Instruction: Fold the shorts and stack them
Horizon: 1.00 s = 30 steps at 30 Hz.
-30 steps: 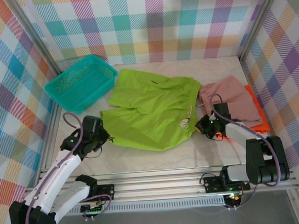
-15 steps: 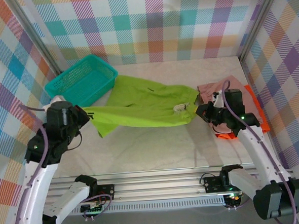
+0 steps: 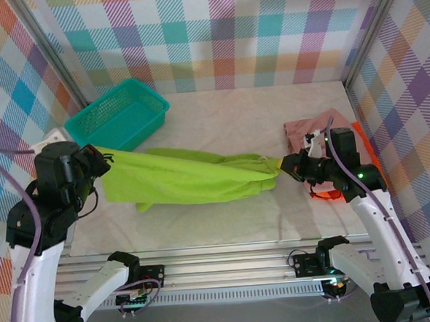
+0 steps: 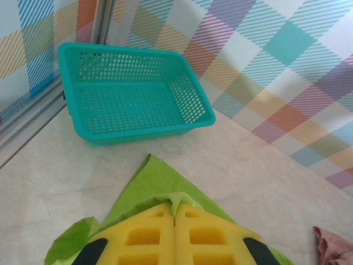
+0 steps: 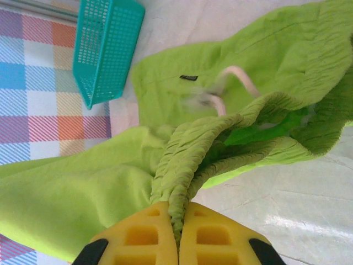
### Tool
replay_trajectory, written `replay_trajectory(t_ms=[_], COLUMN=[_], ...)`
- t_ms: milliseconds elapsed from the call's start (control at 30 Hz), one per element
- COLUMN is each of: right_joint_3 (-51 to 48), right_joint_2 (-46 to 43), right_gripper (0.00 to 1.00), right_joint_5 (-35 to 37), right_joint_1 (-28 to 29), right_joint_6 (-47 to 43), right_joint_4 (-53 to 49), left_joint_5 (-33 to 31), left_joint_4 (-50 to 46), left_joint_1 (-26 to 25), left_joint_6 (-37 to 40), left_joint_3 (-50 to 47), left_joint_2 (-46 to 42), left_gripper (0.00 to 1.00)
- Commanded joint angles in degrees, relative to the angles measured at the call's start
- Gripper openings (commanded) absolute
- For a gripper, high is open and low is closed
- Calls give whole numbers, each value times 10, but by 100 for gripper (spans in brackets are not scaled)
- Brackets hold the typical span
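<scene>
Seen from above, the green shorts [image 3: 190, 178] hang stretched across the middle of the frame. The left gripper [image 3: 98, 165] and the right gripper [image 3: 283, 165] are each clamped tight on one end. Pink shorts [image 3: 311, 126] and orange shorts [image 3: 366, 148] lie at right, and a basket [image 3: 117, 117] sits upper left. In the left wrist view, the fingers [image 4: 154, 218] pinch a thin corner at bottom centre. In the right wrist view, they squeeze the bunched waistband. The cloth looks light and limp, so it is best held by edges or corners.
</scene>
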Motion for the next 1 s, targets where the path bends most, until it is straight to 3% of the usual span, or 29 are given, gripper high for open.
replay_trajectory(t_ms=[0,400,833,967], right_joint_3=[3,57,170,242], right_joint_2=[16,192,420,518], right_gripper=[0,0,7,20], right_joint_5=[49,83,82,61], right_joint_1=[0,-1,-46,-64], right_joint_6=[-12,-34,-22,-3], right_joint_4=[-12,72,141,151], left_joint_5=[-16,-50,24,78], left_joint_4=[46,155,226,251], left_joint_1=[8,20,90,104], left_joint_6=[18,13,-19,-24], left_joint_3=[-27,-89,-54,-25], left_joint_2=[40,200,396,459], left_gripper=[0,0,0,17])
